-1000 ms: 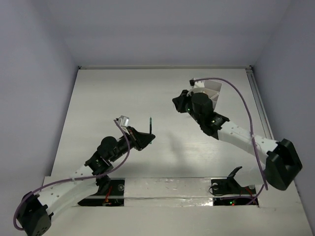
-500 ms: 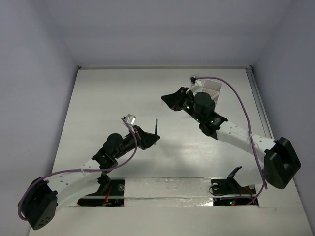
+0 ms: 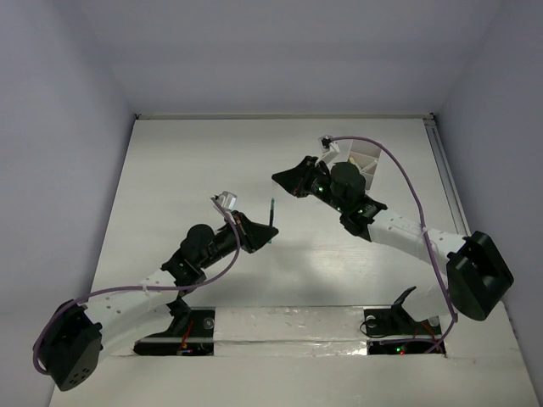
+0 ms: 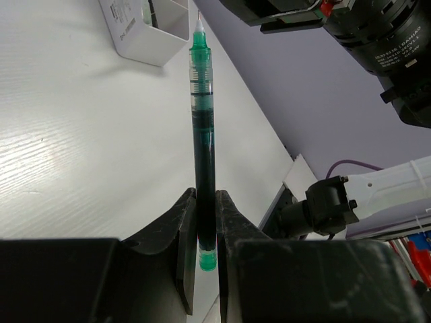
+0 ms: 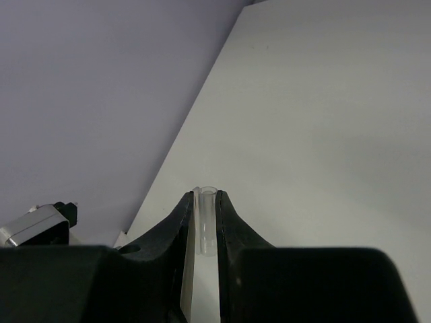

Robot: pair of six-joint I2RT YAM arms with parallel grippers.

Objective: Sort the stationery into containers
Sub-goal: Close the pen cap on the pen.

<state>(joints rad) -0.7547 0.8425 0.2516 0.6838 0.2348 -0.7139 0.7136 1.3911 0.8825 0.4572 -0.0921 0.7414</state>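
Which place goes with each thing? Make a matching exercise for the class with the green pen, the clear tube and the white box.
Things:
1 green pen
2 clear tube
3 white box

Places:
A on the table, held by nothing
B between the jaws of the right gripper
C between the jaws of the left gripper

Pairs: 1-C; 2-B; 3-A

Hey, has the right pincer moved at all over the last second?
Yes. In the overhead view the right pincer has swung left, away from the white box, which has stayed put, and toward the green pen.
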